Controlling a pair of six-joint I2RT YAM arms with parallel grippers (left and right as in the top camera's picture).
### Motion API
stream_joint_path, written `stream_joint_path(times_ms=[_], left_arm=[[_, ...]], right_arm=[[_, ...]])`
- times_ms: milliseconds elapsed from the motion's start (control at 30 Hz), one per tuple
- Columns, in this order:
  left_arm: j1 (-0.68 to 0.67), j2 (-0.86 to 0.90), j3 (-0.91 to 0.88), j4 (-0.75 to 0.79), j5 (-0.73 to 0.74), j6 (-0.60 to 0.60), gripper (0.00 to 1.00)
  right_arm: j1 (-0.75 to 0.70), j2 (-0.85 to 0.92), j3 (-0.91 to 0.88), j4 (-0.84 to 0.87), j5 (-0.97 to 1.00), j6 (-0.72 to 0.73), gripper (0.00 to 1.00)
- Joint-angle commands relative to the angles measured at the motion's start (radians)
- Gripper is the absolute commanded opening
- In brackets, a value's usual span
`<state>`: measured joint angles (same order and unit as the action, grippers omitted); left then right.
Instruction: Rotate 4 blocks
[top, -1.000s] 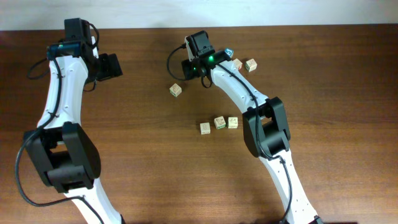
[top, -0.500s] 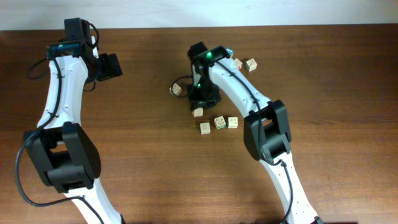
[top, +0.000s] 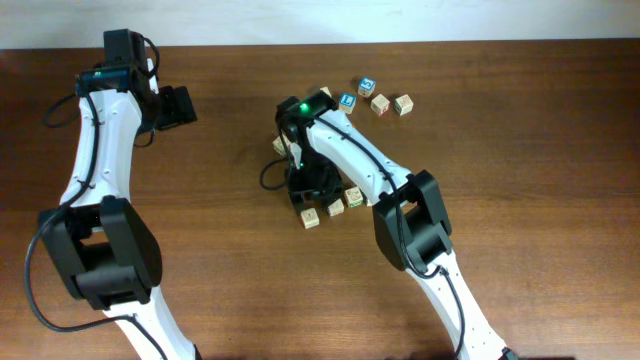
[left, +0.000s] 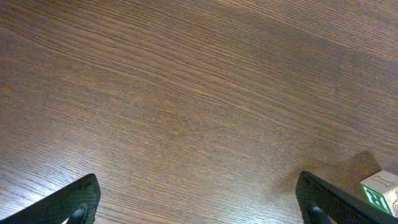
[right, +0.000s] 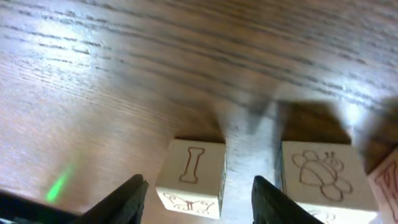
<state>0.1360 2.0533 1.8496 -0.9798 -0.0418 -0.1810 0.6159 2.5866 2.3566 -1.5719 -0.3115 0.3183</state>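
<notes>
My right gripper (top: 305, 192) hangs low over a short row of beige blocks (top: 336, 208) in mid-table. In the right wrist view its jaws stand open around a block with a brown "I" (right: 191, 175), a gap on each side. That block (top: 311, 217) rests on the wood at the row's left end. A block with a bee drawing (right: 320, 175) sits just right of the right finger (right: 281, 202). My left gripper (top: 178, 107) is open and empty at the far left. Its wrist view shows bare wood and one green-printed block (left: 380, 190) at the right edge.
Two blue-faced cubes (top: 368, 85) (top: 347, 100) and two beige cubes (top: 380, 103) (top: 403, 104) lie at the back right. Another beige cube (top: 281, 146) peeks out beside the right arm. The table's far edge runs along the top.
The right gripper came forward from the back cubes down to the row carrying a block. The block now rests on the table and the jaws have opened. The left arm is unchanged.
</notes>
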Motion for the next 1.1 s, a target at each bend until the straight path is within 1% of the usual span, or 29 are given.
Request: stream_joint_path(times_ms=[0,33,67,133,167,200,233,267,333,367,433,467,533,600,633,667,733,800,867,933,967,1000,1033,1067], left_arm=[[-0.002,-0.003,0.017,0.002,0.000,-0.013,0.99],[-0.002,-0.003,0.017,0.002,0.000,-0.013,0.99],[-0.002,-0.003,0.017,0.002,0.000,-0.013,0.99],[-0.002,-0.003,0.017,0.002,0.000,-0.013,0.99],[-0.002,-0.003,0.017,0.002,0.000,-0.013,0.99],[-0.002,-0.003,0.017,0.002,0.000,-0.013,0.99],[-0.002,-0.003,0.017,0.002,0.000,-0.013,0.99],[-0.002,-0.003,0.017,0.002,0.000,-0.013,0.99],[-0.002,-0.003,0.017,0.002,0.000,-0.013,0.99],[-0.002,-0.003,0.017,0.002,0.000,-0.013,0.99],[-0.002,-0.003,0.017,0.002,0.000,-0.013,0.99],[-0.002,-0.003,0.017,0.003,0.001,-0.013,0.99],[-0.002,-0.003,0.017,0.037,0.001,-0.013,0.99],[-0.002,-0.003,0.017,0.047,0.023,-0.013,0.99],[-0.002,-0.003,0.017,0.034,0.063,-0.013,0.99],[-0.002,-0.003,0.017,0.021,0.097,-0.013,0.99],[-0.002,-0.003,0.017,0.019,0.151,-0.012,0.99],[-0.009,-0.002,0.013,0.004,0.270,-0.013,0.99],[-0.037,-0.002,-0.009,-0.015,0.392,-0.013,0.99],[-0.087,-0.002,-0.037,-0.043,0.417,-0.013,1.00],[-0.112,-0.002,-0.052,-0.055,0.416,-0.013,0.93],[-0.169,-0.002,-0.093,-0.063,0.412,-0.013,0.51],[-0.189,-0.002,-0.106,-0.064,0.397,-0.013,0.37],[-0.209,-0.002,-0.115,-0.064,0.369,-0.013,0.26]], right_arm=[[0.005,0.004,0.121,-0.045,0.010,0.004,0.58],[0.005,0.003,0.181,-0.070,0.012,0.005,0.58],[0.004,0.002,0.278,-0.111,0.013,0.005,0.58],[0.004,-0.026,0.438,-0.127,-0.003,-0.006,0.60],[0.004,-0.065,0.505,-0.127,0.006,-0.006,0.62],[0.003,-0.129,0.565,-0.127,0.013,-0.006,0.69],[-0.002,-0.203,0.591,-0.127,0.022,-0.011,0.70],[-0.005,-0.304,0.591,-0.127,0.075,-0.016,0.70],[-0.007,-0.450,0.587,-0.127,0.163,-0.023,0.79],[-0.006,-0.553,0.587,-0.127,0.233,-0.023,0.85],[-0.006,-0.682,0.561,-0.127,0.291,-0.022,0.93],[-0.006,-0.739,0.525,-0.127,0.306,-0.022,0.98],[-0.007,-0.837,0.409,-0.127,0.328,-0.003,0.98],[-0.008,-0.947,0.189,-0.127,0.396,0.052,0.98],[-0.008,-0.995,0.053,-0.127,0.426,0.092,0.98],[-0.008,-1.016,-0.035,-0.127,0.431,0.111,0.98],[-0.009,-1.025,-0.201,-0.124,0.428,0.150,0.98],[-0.009,-1.009,-0.351,-0.084,0.425,0.162,0.98],[-0.010,-0.973,-0.537,0.046,0.417,0.163,0.98],[-0.035,-0.943,-0.661,0.156,0.371,0.163,0.98],[-0.058,-0.932,-0.710,0.202,0.348,0.164,0.90],[-0.121,-0.910,-0.804,0.292,0.297,0.169,0.79],[-0.150,-0.901,-0.837,0.325,0.270,0.169,0.75],[-0.179,-0.891,-0.868,0.360,0.237,0.168,0.72]])
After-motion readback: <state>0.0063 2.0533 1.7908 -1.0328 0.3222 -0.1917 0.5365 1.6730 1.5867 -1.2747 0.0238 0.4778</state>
